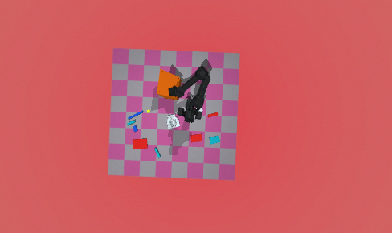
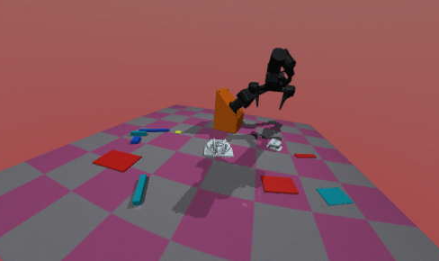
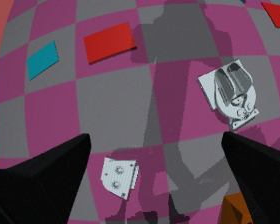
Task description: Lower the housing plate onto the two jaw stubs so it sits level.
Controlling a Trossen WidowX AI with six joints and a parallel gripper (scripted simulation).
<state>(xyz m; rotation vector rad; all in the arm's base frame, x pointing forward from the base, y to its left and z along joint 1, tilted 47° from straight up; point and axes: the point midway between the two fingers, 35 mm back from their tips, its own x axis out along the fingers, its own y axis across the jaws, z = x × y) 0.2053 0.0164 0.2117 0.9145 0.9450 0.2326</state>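
Note:
The white housing plate (image 2: 274,144) (image 3: 119,177) lies on the checkered mat, apart from the base; two round holes show in its face in the wrist view. In the top view the arm hides most of it. The white base with the two jaws (image 1: 173,121) (image 2: 218,148) (image 3: 236,92) sits on the mat; the jaws stand side by side, grey in the wrist view. Whether the jaws are fully seated is too small to tell. My gripper (image 1: 189,116) (image 2: 269,107) (image 3: 159,140) is open and empty, high above the mat, with the plate below between the fingers' lines in the wrist view.
The orange block (image 1: 168,82) (image 2: 227,114) (image 3: 236,207) stands at the arm's foot. A red tile (image 1: 196,138) (image 2: 280,184) (image 3: 110,43) and a teal tile (image 1: 214,140) (image 2: 334,196) (image 3: 43,60) lie flat on the front right. A red bar (image 1: 213,115) (image 2: 305,156) lies right of the plate.

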